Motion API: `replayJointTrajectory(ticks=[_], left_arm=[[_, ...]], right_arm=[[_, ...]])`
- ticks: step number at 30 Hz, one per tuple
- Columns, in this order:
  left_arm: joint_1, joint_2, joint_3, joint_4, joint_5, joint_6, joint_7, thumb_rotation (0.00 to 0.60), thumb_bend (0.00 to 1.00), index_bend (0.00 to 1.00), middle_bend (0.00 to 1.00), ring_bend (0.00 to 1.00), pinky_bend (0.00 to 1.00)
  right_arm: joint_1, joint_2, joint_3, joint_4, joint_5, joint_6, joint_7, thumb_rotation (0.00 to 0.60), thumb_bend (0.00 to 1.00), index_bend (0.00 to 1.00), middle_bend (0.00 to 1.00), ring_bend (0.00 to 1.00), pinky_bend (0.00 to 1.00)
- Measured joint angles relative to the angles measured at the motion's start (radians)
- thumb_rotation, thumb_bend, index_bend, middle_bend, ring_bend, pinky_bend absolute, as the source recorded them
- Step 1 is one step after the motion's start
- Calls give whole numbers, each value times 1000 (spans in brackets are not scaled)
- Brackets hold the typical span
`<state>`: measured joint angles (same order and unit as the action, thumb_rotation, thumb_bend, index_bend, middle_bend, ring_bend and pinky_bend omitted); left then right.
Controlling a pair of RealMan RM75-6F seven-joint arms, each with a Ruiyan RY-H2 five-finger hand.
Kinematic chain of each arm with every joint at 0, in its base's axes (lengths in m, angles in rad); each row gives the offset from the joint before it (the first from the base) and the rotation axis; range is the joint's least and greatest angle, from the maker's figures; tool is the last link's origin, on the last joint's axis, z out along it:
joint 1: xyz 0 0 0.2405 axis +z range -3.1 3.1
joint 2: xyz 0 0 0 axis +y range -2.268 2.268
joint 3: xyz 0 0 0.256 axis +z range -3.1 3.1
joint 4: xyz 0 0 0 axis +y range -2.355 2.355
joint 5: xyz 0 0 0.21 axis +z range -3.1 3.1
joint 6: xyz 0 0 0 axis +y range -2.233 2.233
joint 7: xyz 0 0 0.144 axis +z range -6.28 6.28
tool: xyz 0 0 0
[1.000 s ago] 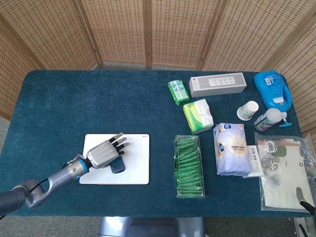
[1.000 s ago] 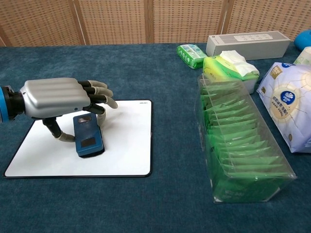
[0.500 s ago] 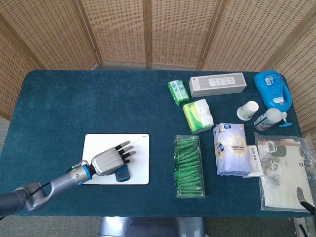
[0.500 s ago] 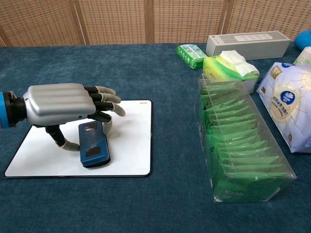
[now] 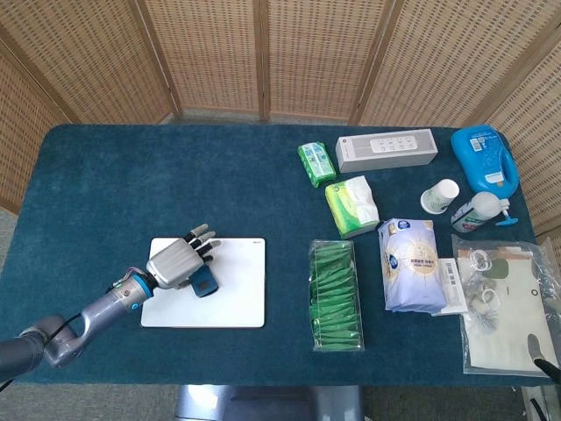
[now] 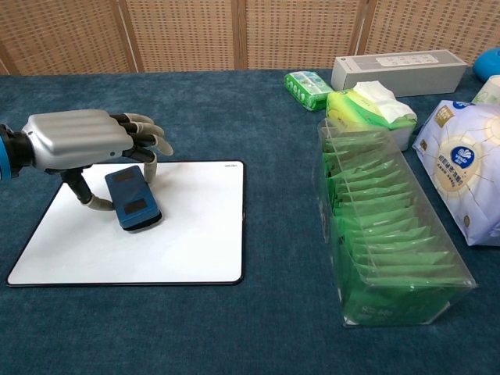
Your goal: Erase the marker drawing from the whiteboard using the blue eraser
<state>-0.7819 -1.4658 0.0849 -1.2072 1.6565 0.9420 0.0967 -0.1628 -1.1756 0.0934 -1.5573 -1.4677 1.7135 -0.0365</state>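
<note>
Left hand (image 6: pixel 78 139) holding blue eraser (image 6: pixel 133 199) between thumb and fingers.
Eraser flat on whiteboard (image 6: pixel 187 234), near its middle.

Bright, even daylight fills both views, leaving only soft shadows under the left hand (image 6: pixel 74 139) on the whiteboard (image 6: pixel 195 234), mild glare on the clear plastic box (image 6: pixel 391 242) at 3 o'clock, and sharp focus across the table (image 5: pixel 131 184).
</note>
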Motion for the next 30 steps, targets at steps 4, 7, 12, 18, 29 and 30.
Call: replayJointTrajectory(ticks=[4,7,12,18,29,30], left_arm=[[0,-4,5,-1,8,0,-2,600,294,726,163,0,0],[-2,-9,13,-8,24,2,-4,600,294,727,163,0,0],[-9,-14,29,-37,64,14,-7,600,294,726,164,0,0],[-22,-14,54,-106,118,30,-20,600,295,727,164,0,0],[-29,-21,27,-99,111,52,-16,600,294,727,164,0,0],[-29,-22,25,-95,107,49,-16,600,294,727,164,0,0]], right_arm=[[0,-1,0,2,0,0,0,600,325,250,208,37,108],[-1,-1,0,2,2,-1,0,600,324,250,208,37,108],[-1,0,2,0,3,0,-3,600,323,250,208,37,108],[-1,0,3,0,3,1,-3,600,323,250,208,37,107],[-3,-3,4,8,7,0,4,600,324,250,209,37,108],[-3,-4,4,9,7,0,5,600,324,250,209,37,108]])
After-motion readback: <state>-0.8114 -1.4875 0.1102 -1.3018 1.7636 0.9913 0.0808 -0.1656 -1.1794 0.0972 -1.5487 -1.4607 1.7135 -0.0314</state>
